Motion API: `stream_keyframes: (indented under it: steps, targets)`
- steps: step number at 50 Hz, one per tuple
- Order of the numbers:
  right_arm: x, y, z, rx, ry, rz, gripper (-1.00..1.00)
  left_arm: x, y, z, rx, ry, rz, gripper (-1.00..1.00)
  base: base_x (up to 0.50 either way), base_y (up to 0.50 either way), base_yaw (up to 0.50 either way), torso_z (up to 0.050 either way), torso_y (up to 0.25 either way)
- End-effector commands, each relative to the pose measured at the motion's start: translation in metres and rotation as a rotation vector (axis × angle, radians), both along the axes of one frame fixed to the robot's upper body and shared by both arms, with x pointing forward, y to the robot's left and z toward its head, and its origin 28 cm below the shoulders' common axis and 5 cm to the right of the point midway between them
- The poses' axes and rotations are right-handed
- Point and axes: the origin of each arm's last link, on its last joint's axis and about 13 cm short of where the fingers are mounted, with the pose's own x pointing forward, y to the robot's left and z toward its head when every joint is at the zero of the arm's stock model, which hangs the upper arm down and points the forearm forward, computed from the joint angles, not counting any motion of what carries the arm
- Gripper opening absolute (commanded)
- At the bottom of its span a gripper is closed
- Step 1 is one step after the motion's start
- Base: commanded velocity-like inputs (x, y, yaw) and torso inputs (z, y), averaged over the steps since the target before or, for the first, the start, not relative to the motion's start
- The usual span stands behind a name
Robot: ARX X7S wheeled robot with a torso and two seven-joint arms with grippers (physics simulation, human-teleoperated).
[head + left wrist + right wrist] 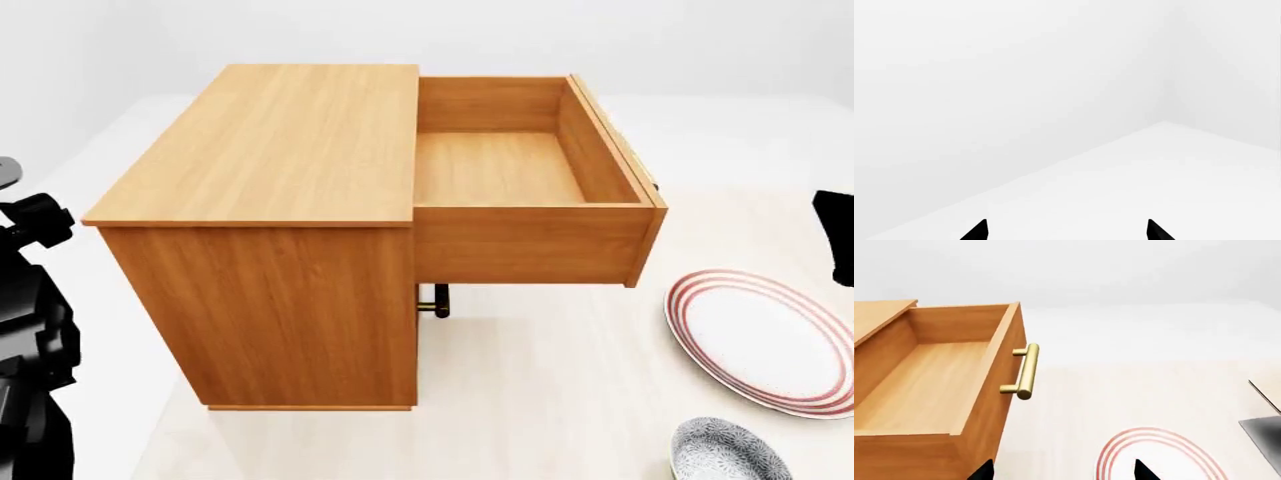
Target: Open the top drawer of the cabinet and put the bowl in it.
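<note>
Bowl (725, 452) at near edge, beside plate (771, 338), below open top drawer (521, 170).

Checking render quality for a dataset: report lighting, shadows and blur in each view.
Head view: even light, sharp, soft shadow under the top drawer. Right wrist view: crisp, mild sheen on the brass handle. Left wrist view: washed-out white, nearly featureless.

Head view: set high, facing forward and down over the cabinet (267, 230), the open top drawer (514, 165), the plate (767, 340). Right wrist view: close, just behind the right gripper (1061, 471), facing the top drawer (927, 385) ahead and the plate (1154, 450) beneath; both shared with head. Left wrist view: behind the left gripper (1066, 231), facing blank white floor and wall; nothing shared.
</note>
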Motion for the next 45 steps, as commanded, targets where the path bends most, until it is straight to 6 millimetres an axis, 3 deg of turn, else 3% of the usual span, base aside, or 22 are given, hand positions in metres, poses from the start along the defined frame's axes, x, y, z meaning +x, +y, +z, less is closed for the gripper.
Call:
stream_keyframes:
  steps: [1,31,45]
  targets:
    - [-0.014,-0.006,-0.031,-0.009,0.123,-0.057,1.00,0.000,0.000,0.000,0.002,-0.002,-0.002,1.00,0.00,0.00,0.00,0.000,0.000]
    - [-0.007,-0.016,-0.103,0.021,0.474,-0.036,1.00,0.000,0.000,-0.001,0.007,-0.004,-0.002,1.00,0.00,0.00,0.00,0.000,0.000]
    - [-0.005,-0.021,-0.119,-0.033,0.563,-0.037,1.00,0.000,-0.001,-0.001,0.005,-0.006,-0.004,1.00,0.00,0.00,0.00,0.000,0.000]
